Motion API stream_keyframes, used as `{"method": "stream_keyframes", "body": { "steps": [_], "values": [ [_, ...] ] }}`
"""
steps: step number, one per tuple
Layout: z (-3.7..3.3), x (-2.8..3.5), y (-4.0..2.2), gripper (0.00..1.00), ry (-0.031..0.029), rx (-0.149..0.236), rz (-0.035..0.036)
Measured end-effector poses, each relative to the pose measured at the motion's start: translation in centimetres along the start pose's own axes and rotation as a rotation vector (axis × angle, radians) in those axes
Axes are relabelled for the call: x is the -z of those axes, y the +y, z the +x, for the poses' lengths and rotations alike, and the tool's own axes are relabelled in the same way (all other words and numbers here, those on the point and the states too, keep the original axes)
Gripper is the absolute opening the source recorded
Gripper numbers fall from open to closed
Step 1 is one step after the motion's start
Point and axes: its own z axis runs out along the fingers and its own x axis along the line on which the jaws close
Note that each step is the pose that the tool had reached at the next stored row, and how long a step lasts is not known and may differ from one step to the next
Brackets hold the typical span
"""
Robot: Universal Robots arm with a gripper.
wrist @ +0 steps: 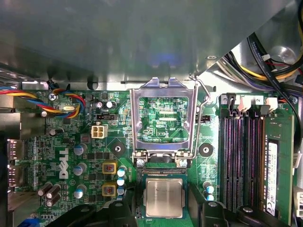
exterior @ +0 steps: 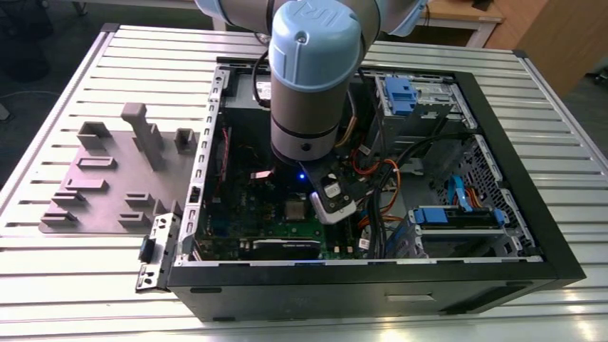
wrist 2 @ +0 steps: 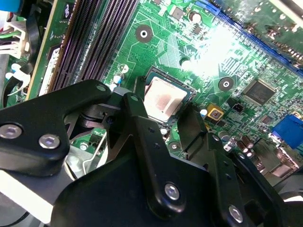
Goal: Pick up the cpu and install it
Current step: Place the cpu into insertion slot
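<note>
Silver-grey cpu, green motherboard, black jaws

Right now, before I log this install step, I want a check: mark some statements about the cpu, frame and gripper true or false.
1. The cpu lies in its socket on the motherboard. True.
2. The hinged metal frame is shut over the cpu. False: it is swung open beside the cpu.
3. The gripper has its fingers apart, one at each side of the cpu. True.
4. The computer case stands upright. False: it lies on its side, open, on the slatted table.
</note>
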Motion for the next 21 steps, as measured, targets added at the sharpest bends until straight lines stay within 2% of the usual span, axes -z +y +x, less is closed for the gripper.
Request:
{"method": "stream_keyframes", "body": {
  "steps": [7, 15, 17, 21],
  "values": [
    [0.59, 0.0, 0.0, 0.55, 0.0, -0.001, -0.0002],
    [0.37, 0.0, 0.0, 0.55, 0.0, -0.002, -0.0001],
    [0.2, 0.01, -0.01, 0.48, 0.0002, -0.002, 0.0002],
    [0.18, 0.0, 0.0, 0.47, 0.0004, -0.002, 0.0]
  ]
}}
